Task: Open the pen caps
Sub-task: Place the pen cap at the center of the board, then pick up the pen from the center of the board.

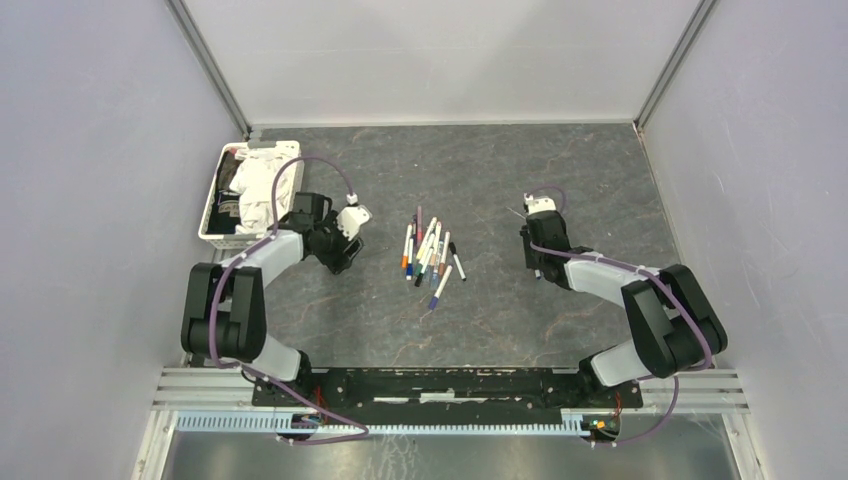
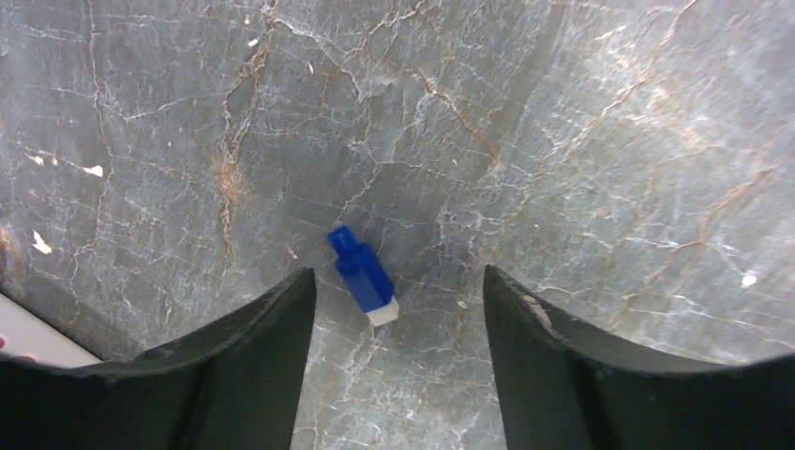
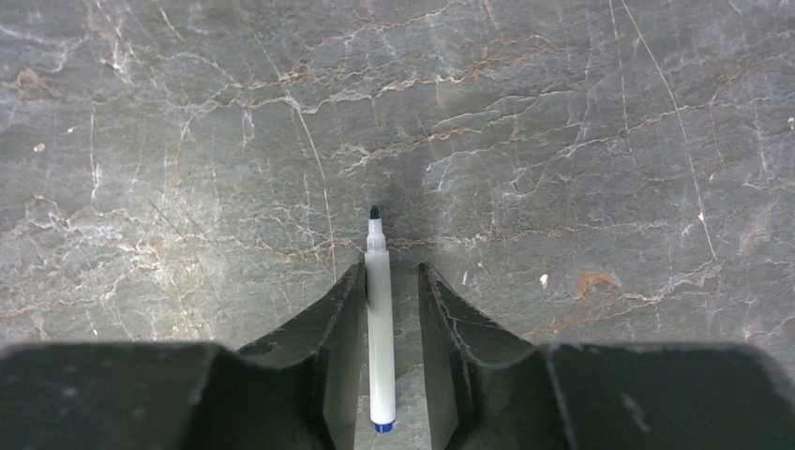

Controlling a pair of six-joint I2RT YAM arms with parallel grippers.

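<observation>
Evidently 1 blue cap [image 2: 361, 274] lies loose beneath the spread left gripper [image 2: 398, 272]. At its 3 o'clock, the right gripper [image 3: 390, 267] brackets the uncapped pen [image 3: 379, 337], grip unclear, likely to park it.

The worktop [image 1: 520, 170] is dark grey stone-look, veined in pale and rust lines. At its far-left corner sits a white basket [image 1: 222, 239] – crumpled white cloth [image 1: 258, 185] and something dark inside. Pale walls [image 1: 440, 60] enclose it – a metal rail [image 1: 200, 385] runs along the near edge.
</observation>
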